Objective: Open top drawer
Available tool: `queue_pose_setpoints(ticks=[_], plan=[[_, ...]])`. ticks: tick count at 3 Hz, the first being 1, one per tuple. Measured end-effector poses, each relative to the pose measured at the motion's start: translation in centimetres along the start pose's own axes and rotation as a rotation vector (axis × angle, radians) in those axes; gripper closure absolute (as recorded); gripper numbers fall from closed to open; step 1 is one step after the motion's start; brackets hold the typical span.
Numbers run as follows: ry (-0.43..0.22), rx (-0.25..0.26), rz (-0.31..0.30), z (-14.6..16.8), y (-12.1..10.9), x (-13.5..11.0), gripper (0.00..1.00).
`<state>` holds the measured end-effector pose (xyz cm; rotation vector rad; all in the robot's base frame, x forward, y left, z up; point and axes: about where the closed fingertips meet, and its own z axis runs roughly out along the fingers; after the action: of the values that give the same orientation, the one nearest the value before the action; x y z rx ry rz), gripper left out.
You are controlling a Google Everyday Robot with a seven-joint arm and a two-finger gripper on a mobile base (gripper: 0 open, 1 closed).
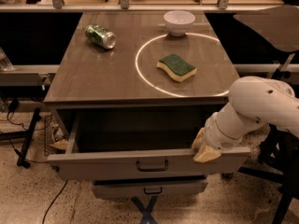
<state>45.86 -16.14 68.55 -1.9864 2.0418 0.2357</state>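
Already pulled well out from under the table (93,78): top drawer (98,164), grey front forward with dark bail handle (152,165) at centre, inside of the box too dark to read. Parked at the right end of that front's upper edge, touching it: gripper (204,149), tan tip largely masked by the white arm (261,106), jaws half open, whether moving or still impossible to tell, arm cut off at the right border. Up top: green can (101,36) on its side, white bowl (179,21), green-and-yellow sponge (176,67) inside a white ring (136,62); lower drawer (177,188) only partly seen beneath.
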Motion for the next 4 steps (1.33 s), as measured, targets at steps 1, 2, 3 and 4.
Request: queue_pose_setpoints(ticks=[1, 2, 3, 4], plan=[[0.077, -0.015, 0.023, -3.6, 2.2, 3.3, 0.19], [0.113, -0.022, 0.030, -5.6, 3.1, 4.7, 0.00], [0.127, -0.034, 0.017, -6.5, 3.5, 4.7, 0.16], [0.106, -0.048, -0.036, -6.1, 2.8, 2.0, 0.47]])
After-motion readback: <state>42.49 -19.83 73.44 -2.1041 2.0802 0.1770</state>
